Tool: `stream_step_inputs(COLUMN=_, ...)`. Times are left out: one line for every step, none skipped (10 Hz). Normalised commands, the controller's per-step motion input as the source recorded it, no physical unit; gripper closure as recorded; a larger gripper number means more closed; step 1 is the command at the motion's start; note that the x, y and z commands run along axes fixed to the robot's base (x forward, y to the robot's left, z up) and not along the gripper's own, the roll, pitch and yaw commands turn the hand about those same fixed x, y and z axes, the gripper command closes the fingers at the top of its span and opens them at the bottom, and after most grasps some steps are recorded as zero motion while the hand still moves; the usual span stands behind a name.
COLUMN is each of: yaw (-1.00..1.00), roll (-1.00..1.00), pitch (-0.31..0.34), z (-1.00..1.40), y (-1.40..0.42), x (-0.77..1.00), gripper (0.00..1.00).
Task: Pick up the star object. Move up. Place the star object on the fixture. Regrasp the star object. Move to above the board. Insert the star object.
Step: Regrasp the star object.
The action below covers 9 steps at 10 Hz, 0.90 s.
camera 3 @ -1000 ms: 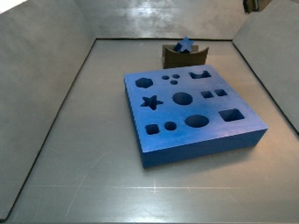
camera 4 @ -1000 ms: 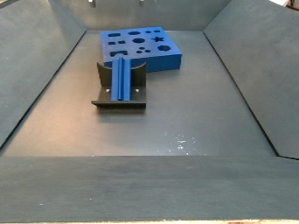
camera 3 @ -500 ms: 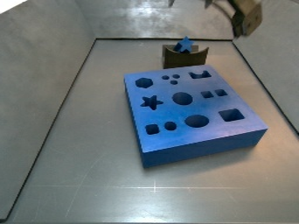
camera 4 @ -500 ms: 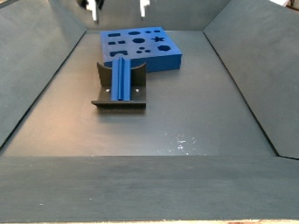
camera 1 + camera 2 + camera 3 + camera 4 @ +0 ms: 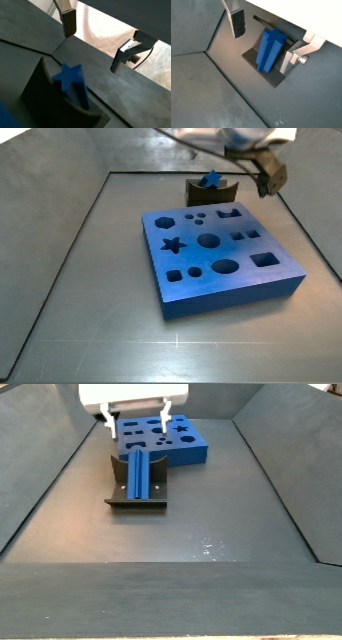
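The star object (image 5: 140, 472) is a blue bar lying in the notch of the dark fixture (image 5: 135, 502); its star-shaped end shows in a side view (image 5: 211, 178). My gripper (image 5: 136, 426) is open and empty, hanging above the star object and not touching it. In both wrist views the star object (image 5: 270, 48) (image 5: 72, 82) lies below the gap between the spread fingers (image 5: 238, 24). The blue board (image 5: 221, 258) with its cut-out holes lies next to the fixture (image 5: 210, 196). My gripper shows near the fixture (image 5: 269, 175).
Grey sloping walls (image 5: 40, 484) enclose the floor on all sides. The board (image 5: 167, 439) sits just behind the fixture in a side view. Bare grey floor (image 5: 201, 534) lies in front of the fixture.
My gripper has come down into view from above and now hangs open over the star object on the fixture. The star object, fixture and board have not moved.
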Motion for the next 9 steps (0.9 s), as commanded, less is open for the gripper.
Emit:
stream_step_inputs(yaw=0.08, roll=0.07, pitch=-0.095, z=-1.0, y=0.03, x=0.11, gripper=0.0)
stream_step_inputs(yaw=0.06, roll=0.07, pitch=-0.098, z=-1.0, y=0.03, x=0.11, gripper=0.0)
stream_step_inputs(yaw=0.02, roll=0.07, pitch=-0.095, z=-0.82, y=0.01, x=0.1, gripper=0.0)
stream_step_inputs(yaw=0.01, roll=0.07, pitch=-0.093, z=-0.73, y=0.01, x=0.1, gripper=0.0)
stream_step_inputs(yaw=-0.01, roll=0.07, pitch=-0.082, z=-0.55, y=0.01, x=0.08, gripper=0.0)
stream_step_inputs(yaw=-0.02, roll=0.07, pitch=-0.067, z=-0.42, y=0.0, x=0.07, gripper=0.0)
stream_step_inputs(yaw=-0.04, roll=0.07, pitch=-0.053, z=-0.38, y=0.0, x=0.06, gripper=0.0)
stream_step_inputs(yaw=-0.04, roll=0.08, pitch=-0.05, z=-0.38, y=0.01, x=0.05, gripper=0.0)
stream_step_inputs(yaw=-0.04, roll=0.08, pitch=-0.045, z=-0.37, y=0.01, x=0.05, gripper=0.0)
